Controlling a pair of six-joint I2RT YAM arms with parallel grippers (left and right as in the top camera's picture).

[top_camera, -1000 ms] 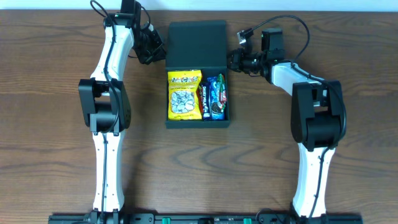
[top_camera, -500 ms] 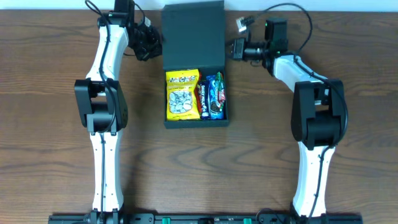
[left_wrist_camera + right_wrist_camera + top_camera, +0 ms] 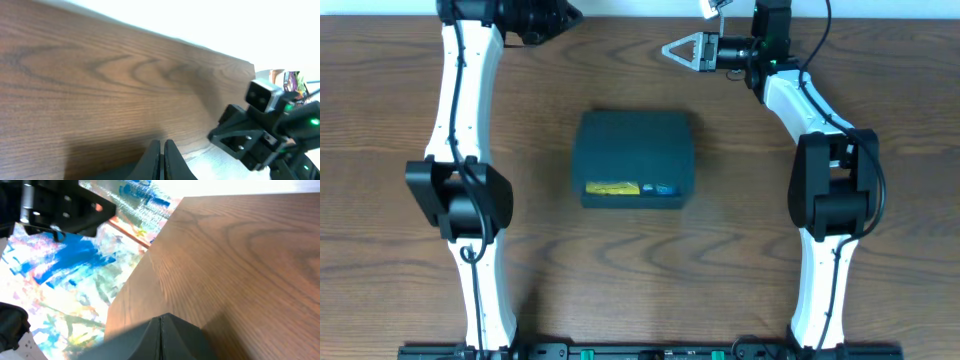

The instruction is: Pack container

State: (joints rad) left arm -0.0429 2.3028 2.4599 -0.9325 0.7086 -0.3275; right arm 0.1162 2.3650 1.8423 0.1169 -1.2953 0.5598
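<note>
The container (image 3: 635,150) is seen at the centre of the table (image 3: 740,230), its lid lying almost flat. A yellow packet (image 3: 612,187) and a blue packet (image 3: 664,187) are glimpsed through the gap at its 6 o'clock edge. Farther off, the left gripper (image 3: 570,15) is held at 11 o'clock and the right gripper (image 3: 668,48) at 1 o'clock. Both are well apart from the container, with fingers pressed together on nothing.

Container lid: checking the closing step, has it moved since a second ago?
Yes. The lid has swung down, away from the table's far edge, covering the snacks except a front strip.
</note>
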